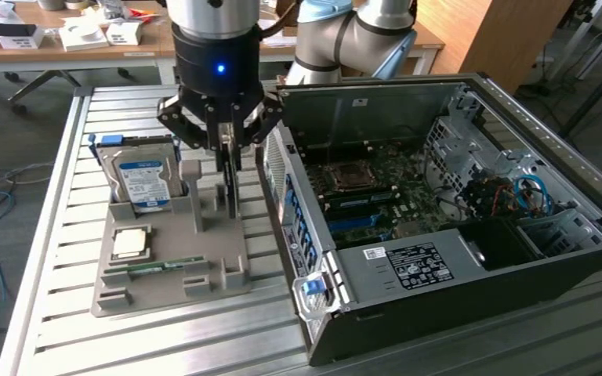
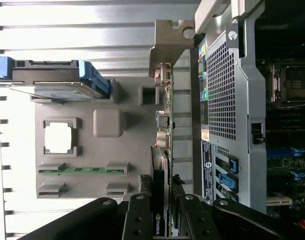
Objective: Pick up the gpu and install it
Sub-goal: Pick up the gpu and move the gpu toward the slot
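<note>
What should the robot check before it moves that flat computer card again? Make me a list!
1. The gripper is shut on the gpu: ok.
2. The gpu stands upright, edge-on: ok.
3. The gpu is lifted clear of the gray holder: cannot tell.
4. The computer case is open, with the motherboard showing: ok.
5. The hard drive is apart from the gripper: ok.
6. The gpu is seated in the computer case: not ok.
</note>
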Controlling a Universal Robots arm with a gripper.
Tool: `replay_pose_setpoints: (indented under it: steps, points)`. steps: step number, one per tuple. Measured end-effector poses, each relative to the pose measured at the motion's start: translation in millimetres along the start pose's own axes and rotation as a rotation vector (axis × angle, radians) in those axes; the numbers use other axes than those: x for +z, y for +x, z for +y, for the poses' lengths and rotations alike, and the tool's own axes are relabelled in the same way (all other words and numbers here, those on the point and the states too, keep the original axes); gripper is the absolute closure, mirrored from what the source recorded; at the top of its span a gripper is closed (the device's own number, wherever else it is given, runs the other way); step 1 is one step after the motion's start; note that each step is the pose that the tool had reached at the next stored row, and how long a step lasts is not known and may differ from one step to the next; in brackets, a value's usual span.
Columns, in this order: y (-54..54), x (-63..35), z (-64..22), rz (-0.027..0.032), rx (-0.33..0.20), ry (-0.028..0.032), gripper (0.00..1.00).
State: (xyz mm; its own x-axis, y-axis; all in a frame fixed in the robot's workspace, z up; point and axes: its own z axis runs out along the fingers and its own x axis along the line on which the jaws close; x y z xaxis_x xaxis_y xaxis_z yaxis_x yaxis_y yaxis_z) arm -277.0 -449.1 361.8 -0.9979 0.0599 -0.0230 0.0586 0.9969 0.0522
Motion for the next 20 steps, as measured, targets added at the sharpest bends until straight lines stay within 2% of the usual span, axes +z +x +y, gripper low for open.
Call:
replay_pose_setpoints:
  steps: [10, 20]
  points:
    - [-1.5, -31.9, 1.7, 0.0001, 0.000, -0.0008, 0.74]
    - [-2.5, -55.4, 3.0, 0.0001, 0.000, -0.0010, 0.74]
